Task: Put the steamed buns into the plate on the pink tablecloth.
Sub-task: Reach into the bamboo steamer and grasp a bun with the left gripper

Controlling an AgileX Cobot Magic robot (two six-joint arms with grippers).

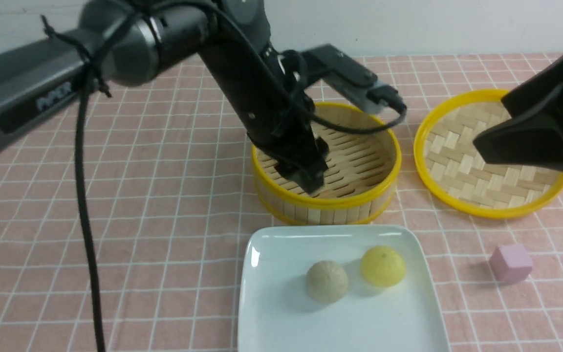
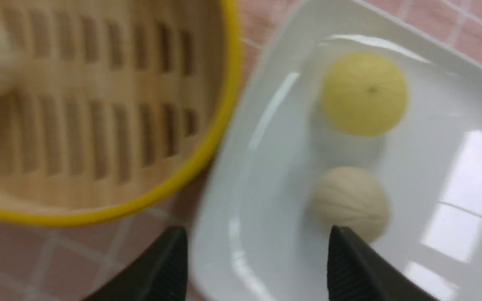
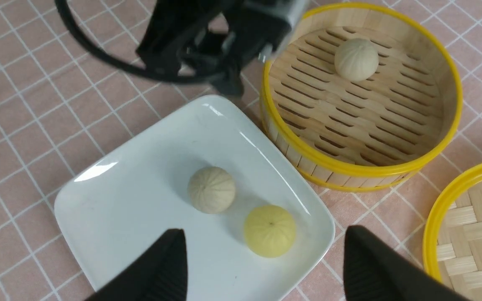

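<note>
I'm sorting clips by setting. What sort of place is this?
Likely a lab tabletop staged as a dining table, not a real kitchen: a robot arm reaches over a pink checked tablecloth, with a bamboo steamer, a plate and a stray pink cube.

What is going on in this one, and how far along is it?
A two-arm robot is moving steamed buns from a bamboo steamer onto the white plate. A beige bun and the yellow bun lie on the plate; a third bun is left in the steamer. The left gripper is open and empty by the steamer's near side. The right gripper is open and holds nothing.
</note>
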